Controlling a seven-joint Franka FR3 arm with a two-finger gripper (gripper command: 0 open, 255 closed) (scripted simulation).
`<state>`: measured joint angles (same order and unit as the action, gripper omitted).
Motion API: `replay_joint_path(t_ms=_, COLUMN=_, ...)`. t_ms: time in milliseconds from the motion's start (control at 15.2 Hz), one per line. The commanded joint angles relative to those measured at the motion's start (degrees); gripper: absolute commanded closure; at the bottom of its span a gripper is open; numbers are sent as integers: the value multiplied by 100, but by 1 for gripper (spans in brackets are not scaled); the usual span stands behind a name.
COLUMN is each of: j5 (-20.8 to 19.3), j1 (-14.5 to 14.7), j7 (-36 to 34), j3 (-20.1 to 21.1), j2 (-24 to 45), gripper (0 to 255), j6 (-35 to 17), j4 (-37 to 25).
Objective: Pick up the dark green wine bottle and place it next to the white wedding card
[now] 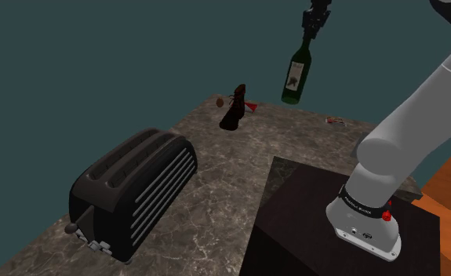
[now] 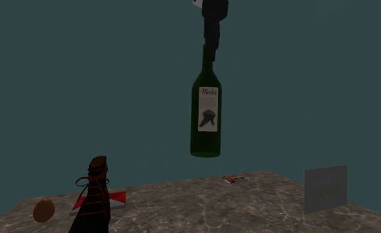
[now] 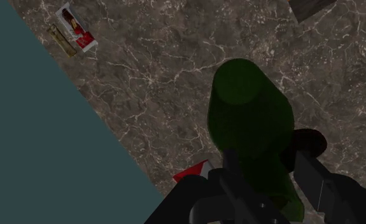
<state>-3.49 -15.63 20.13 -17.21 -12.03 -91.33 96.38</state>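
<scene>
A dark green wine bottle with a pale label hangs upright high above the marble counter. My gripper is shut on its neck from above. In the wrist view the bottle's body points down at the counter, and the black fingers clasp the neck on both sides. The pale grey-white card stands upright near the counter's edge at the second exterior view's right, well below the bottle and off to its side. One of the card's corners shows in the wrist view.
A black toaster stands at the shoulder view's lower left. A brown laced boot, a red book and a round brown object lie at the far side. A small red-and-white packet lies near the counter's edge.
</scene>
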Motion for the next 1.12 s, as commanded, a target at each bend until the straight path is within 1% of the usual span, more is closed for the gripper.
replay_joint_path(t_ms=0, j5=-68, j1=-97, j7=217, j3=-124, j2=-226, gripper=255, j6=-20, j4=226)
replay_joint_path(t_ms=528, j5=-295, j1=-481, j7=1183, j3=-740, j2=-702, gripper=255, j6=48, j4=553)
replay_joint_path(t_ms=1056, j5=-451, j1=-810, j7=2277, j3=-1514, j2=-795, gripper=255, j6=148, j4=452)
